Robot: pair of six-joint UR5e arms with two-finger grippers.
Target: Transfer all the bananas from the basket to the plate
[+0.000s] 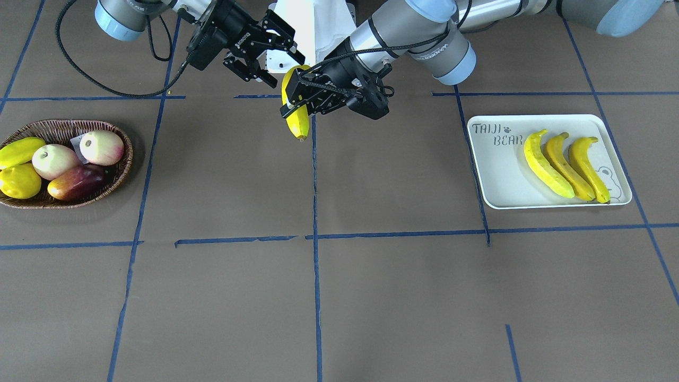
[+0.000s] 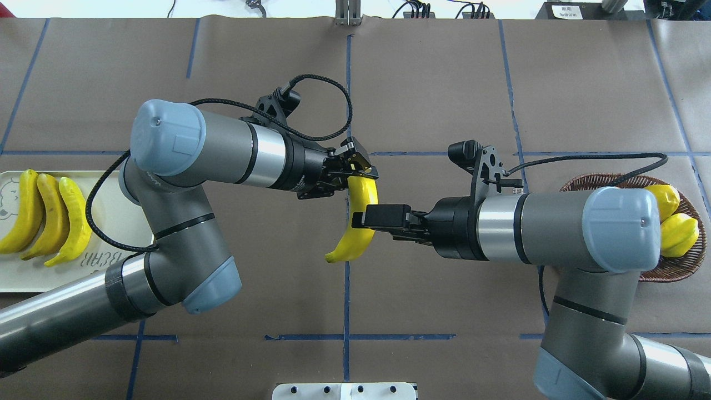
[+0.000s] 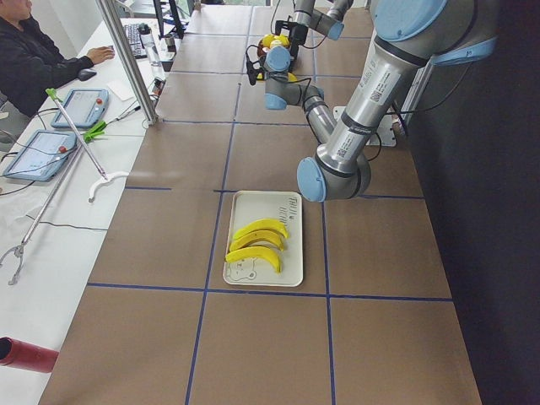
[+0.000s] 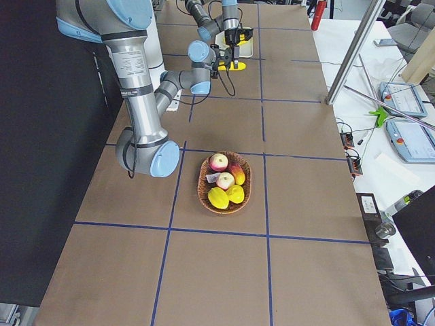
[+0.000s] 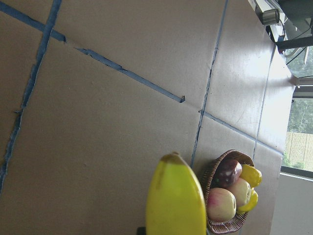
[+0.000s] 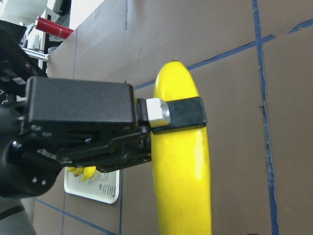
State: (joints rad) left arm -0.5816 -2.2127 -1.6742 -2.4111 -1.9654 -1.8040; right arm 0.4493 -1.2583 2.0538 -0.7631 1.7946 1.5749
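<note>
A yellow banana hangs in the air over the table's middle, with my left gripper shut on its lower part. Overhead, the left gripper holds the banana near its lower end. My right gripper stands open, one finger on each side of the same banana. The right wrist view shows the banana with a black left finger pad pressed across it. Three bananas lie side by side on the white plate. No banana shows in the wicker basket.
Two apples, a red-yellow fruit, a yellow-green fruit and a lemon fill the basket. Blue tape lines cross the brown table. A person sits at a side desk beyond the table's left end.
</note>
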